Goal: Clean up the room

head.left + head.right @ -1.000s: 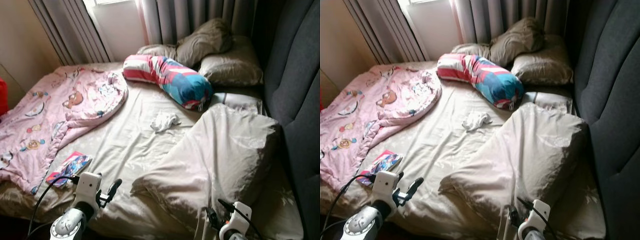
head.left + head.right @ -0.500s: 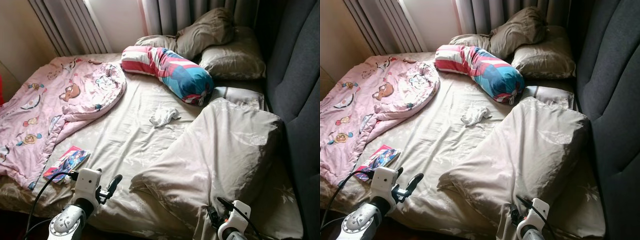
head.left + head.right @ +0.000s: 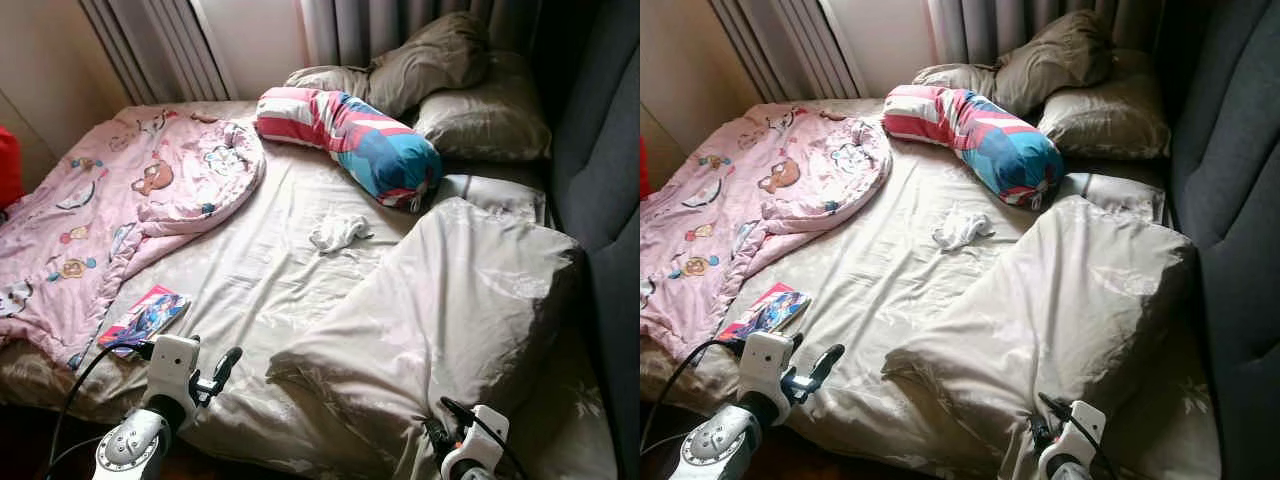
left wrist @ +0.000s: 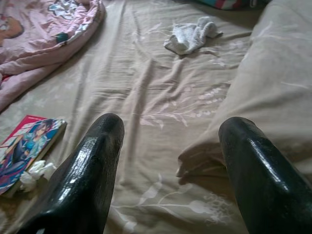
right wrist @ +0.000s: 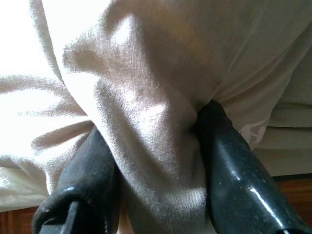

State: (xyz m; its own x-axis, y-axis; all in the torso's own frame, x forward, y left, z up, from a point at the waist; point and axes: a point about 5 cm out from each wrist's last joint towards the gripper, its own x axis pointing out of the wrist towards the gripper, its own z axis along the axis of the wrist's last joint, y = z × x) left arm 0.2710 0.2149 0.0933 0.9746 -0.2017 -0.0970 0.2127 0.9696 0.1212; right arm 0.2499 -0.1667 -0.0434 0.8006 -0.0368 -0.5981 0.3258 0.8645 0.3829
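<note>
A rumpled beige duvet (image 3: 470, 310) lies heaped on the right half of the bed. My right gripper (image 5: 156, 136) is at the duvet's near edge, shut on a bunched fold of it. Its wrist (image 3: 475, 452) pokes out below the fabric. My left gripper (image 4: 170, 126) is open and empty above the sheet near the bed's front edge (image 3: 228, 362). A small white cloth (image 3: 340, 233) lies mid-bed. A colourful comic book (image 3: 145, 318) with a crumpled tissue (image 4: 36, 173) beside it rests by the pink cartoon blanket (image 3: 120, 210).
A striped red, white and blue bolster (image 3: 350, 145) and brown pillows (image 3: 480, 120) lie at the head of the bed. A dark padded headboard (image 3: 610, 150) runs along the right. Grey curtains (image 3: 150, 50) hang behind. Something red (image 3: 8, 165) stands at the far left.
The camera has shifted, so the whole bed sits slightly differently in view. Both grippers keep their places; the right one still holds the duvet fold.
</note>
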